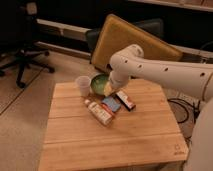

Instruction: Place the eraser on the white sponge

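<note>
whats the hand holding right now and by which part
Cannot tell; the hand is by the green bowl; the eraser lies on the table.

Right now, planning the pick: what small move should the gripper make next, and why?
Probably shift the gripper sideways until it is over the eraser: it hangs by the green bowl, and the eraser lies beside the white sponge, not on it.
</note>
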Controlling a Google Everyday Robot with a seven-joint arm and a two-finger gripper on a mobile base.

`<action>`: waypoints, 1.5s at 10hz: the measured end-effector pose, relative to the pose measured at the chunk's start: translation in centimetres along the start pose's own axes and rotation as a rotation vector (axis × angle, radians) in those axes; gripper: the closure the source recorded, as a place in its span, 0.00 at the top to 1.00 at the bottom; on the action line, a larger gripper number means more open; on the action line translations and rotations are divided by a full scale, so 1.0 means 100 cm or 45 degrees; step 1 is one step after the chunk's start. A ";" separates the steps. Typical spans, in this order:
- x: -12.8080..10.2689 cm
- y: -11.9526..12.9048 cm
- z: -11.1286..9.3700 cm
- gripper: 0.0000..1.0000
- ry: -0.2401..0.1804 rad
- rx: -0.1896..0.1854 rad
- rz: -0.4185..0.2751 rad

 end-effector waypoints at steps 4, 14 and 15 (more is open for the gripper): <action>0.018 -0.040 0.047 0.65 0.094 0.084 0.052; 0.035 -0.116 0.111 0.65 0.148 0.119 0.152; 0.035 -0.115 0.112 0.65 0.149 0.118 0.149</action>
